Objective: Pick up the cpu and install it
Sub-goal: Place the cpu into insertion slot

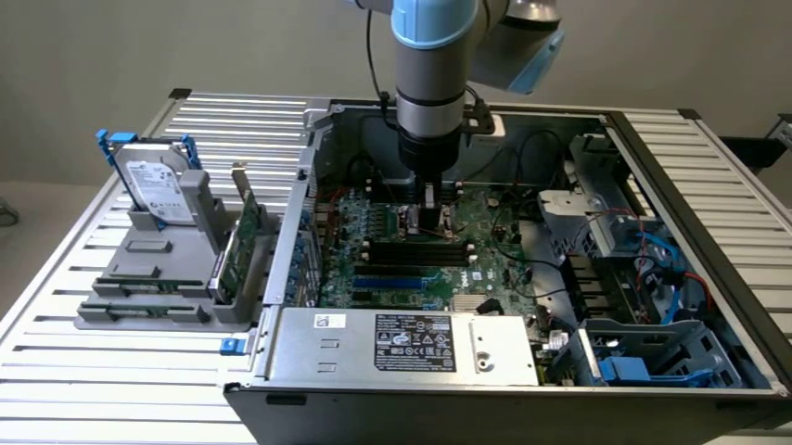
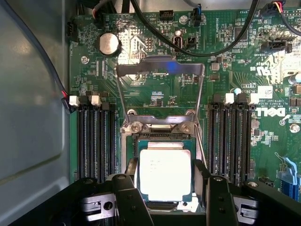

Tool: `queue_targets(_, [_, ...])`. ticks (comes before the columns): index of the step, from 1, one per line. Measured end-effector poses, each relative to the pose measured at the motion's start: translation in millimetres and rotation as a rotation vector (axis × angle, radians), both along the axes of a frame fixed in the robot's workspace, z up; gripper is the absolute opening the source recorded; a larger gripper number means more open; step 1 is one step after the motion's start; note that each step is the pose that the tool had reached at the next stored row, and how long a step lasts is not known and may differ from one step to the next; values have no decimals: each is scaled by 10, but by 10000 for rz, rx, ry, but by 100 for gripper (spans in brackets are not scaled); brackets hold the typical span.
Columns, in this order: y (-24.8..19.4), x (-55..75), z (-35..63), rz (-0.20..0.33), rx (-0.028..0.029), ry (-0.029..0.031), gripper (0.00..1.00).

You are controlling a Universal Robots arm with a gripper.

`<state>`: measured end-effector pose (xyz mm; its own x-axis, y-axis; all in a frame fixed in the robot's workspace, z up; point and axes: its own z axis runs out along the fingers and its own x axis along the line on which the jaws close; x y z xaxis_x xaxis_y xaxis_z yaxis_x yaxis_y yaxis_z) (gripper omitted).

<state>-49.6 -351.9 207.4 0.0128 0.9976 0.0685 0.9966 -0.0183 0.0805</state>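
The cpu (image 2: 164,172) is a pale silver square chip with a thin rim, seen in the wrist view directly over the motherboard socket (image 2: 160,133). My gripper (image 2: 165,175) has one finger against each of two opposite edges of the chip, so it is shut on it. The socket's metal load plate (image 2: 160,70) is flipped up and open beyond the chip. Whether the chip rests in the socket or hovers just above it, I cannot tell. In the exterior view my gripper (image 1: 431,215) reaches straight down into the open computer case (image 1: 371,408), over the middle of the green motherboard (image 1: 409,269).
Black memory slots (image 2: 96,141) (image 2: 230,141) flank the socket closely on both sides. Black cables (image 2: 211,47) cross the board beyond the load plate. Outside the case, on the exterior view's left, a grey rack (image 1: 155,278) holds a hard drive (image 1: 155,185) and green cards (image 1: 248,241).
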Motion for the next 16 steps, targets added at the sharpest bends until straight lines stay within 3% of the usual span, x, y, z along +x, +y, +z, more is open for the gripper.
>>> queue_targets(10, [50, 0, -40, -65, 0, 5, 55])
queue_targets(16, [51, 0, -51, -85, -3, 11, 55])
